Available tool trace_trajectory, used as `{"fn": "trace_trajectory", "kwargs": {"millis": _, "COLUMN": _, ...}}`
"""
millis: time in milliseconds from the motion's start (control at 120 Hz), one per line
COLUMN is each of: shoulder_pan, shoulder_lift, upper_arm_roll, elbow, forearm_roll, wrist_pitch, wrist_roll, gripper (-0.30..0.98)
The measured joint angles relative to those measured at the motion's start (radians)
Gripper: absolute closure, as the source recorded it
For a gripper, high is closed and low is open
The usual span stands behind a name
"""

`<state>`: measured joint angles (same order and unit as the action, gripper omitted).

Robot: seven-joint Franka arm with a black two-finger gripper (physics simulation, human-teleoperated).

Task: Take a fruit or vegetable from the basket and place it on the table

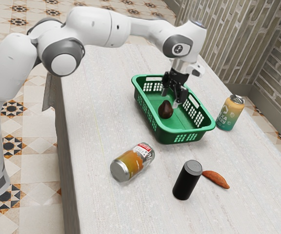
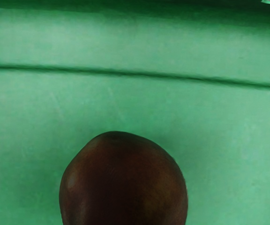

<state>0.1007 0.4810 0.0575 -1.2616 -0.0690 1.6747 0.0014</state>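
A smooth, dark brown avocado point(image 1: 165, 110), rounded below and narrower on top, sits in the green basket point(image 1: 189, 131). The gripper point(image 1: 170, 98) is above it, fingers spread. The pale, streaked table point(image 1: 94, 117) meets patterned floor tiles point(image 1: 30, 168) at the exterior view's left; a brick wall point(image 1: 245, 41) stands far right.

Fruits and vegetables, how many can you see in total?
2. A dark avocado is in the green basket, by the gripper; a sweet potato lies on the table beside the black can. The basket's wall could hide something small.
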Motion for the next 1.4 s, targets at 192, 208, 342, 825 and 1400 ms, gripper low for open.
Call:
{"fn": "trace_trajectory", "kwargs": {"millis": 192, "shoulder_pan": 0.008, "shoulder_lift": 0.021, "upper_arm_roll": -0.002, "elbow": -0.003, "forearm_roll": 0.0, "wrist_pitch": 0.015, "wrist_roll": -0.001, "gripper": 0.0}}
{"fn": "trace_trajectory", "kwargs": {"millis": 208, "shoulder_pan": 0.008, "shoulder_lift": 0.022, "upper_arm_roll": -0.002, "elbow": -0.003, "forearm_roll": 0.0, "wrist_pitch": 0.016, "wrist_roll": -0.001, "gripper": 0.0}}
{"fn": "trace_trajectory", "kwargs": {"millis": 342, "shoulder_pan": 0.008, "shoulder_lift": 0.026, "upper_arm_roll": -0.002, "elbow": -0.007, "forearm_roll": -0.001, "wrist_pitch": 0.022, "wrist_roll": -0.001, "gripper": 0.0}}
{"fn": "trace_trajectory", "kwargs": {"millis": 825, "shoulder_pan": 0.013, "shoulder_lift": 0.052, "upper_arm_roll": -0.003, "elbow": -0.022, "forearm_roll": -0.011, "wrist_pitch": 0.028, "wrist_roll": -0.003, "gripper": 0.0}}
{"fn": "trace_trajectory", "kwargs": {"millis": 1400, "shoulder_pan": 0.013, "shoulder_lift": 0.067, "upper_arm_roll": -0.002, "elbow": -0.023, "forearm_roll": -0.03, "wrist_pitch": 0.032, "wrist_roll": -0.005, "gripper": 0.35}}
